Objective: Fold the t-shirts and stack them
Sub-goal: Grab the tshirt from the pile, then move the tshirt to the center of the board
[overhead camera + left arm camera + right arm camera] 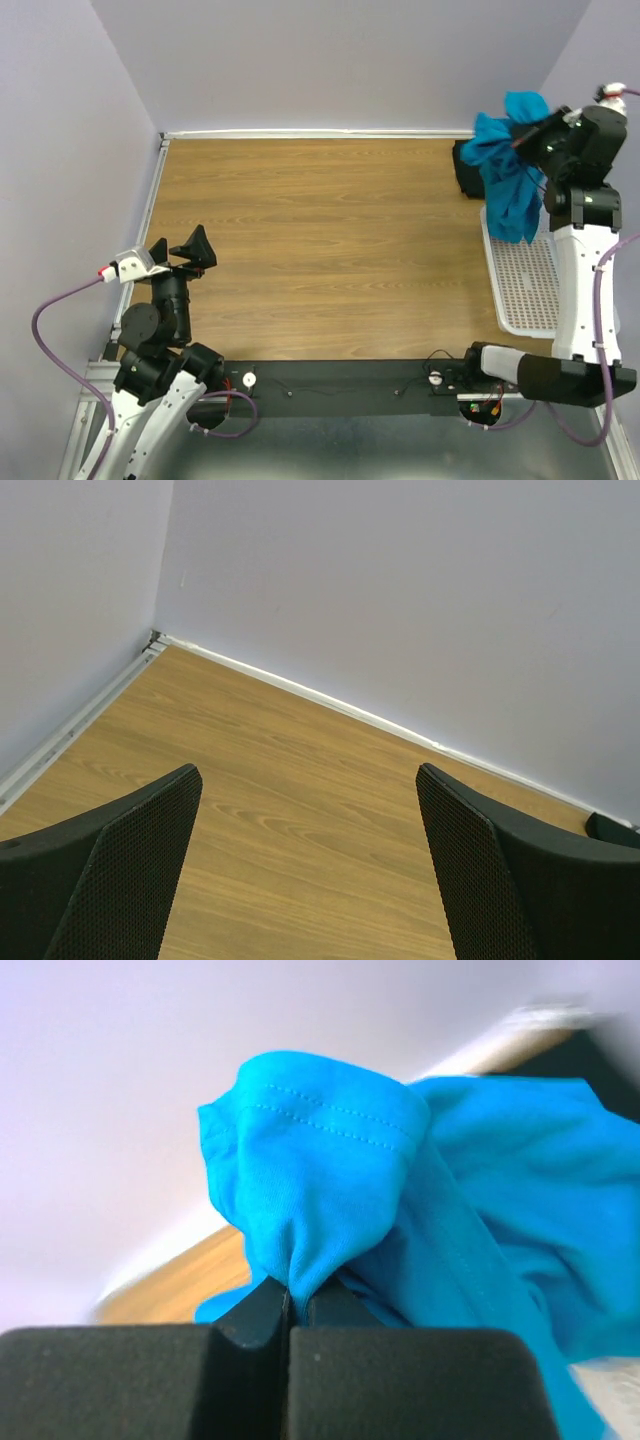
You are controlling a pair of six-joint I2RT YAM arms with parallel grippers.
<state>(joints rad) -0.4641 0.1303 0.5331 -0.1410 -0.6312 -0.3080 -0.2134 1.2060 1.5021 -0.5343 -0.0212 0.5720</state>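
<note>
**Teal-blue cloth t-shirt (512, 170) aloft — black one folded**

Our right gripper (288, 1300) pinches it at far right, over the white perforated plastic basket (525, 290); the black cloth t-shirt (466, 172) lies folded nearby. Our left gripper (180, 248) gapes empty — we judge the teal t-shirt's folding and stacking remain.

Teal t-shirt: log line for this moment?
right pincer: shut on teal t-shirt, hanging above basket | left pincer: open, empty | black t-shirt: on table

Basket (525, 290) sits at the right edge of the table (330, 240). First shirt (510, 180) hangs from right gripper (522, 135), above basket's far end. Second shirt (468, 170) lies on table behind basket, by rear wall. Left gripper (180, 248) stands over table's left side.
</note>
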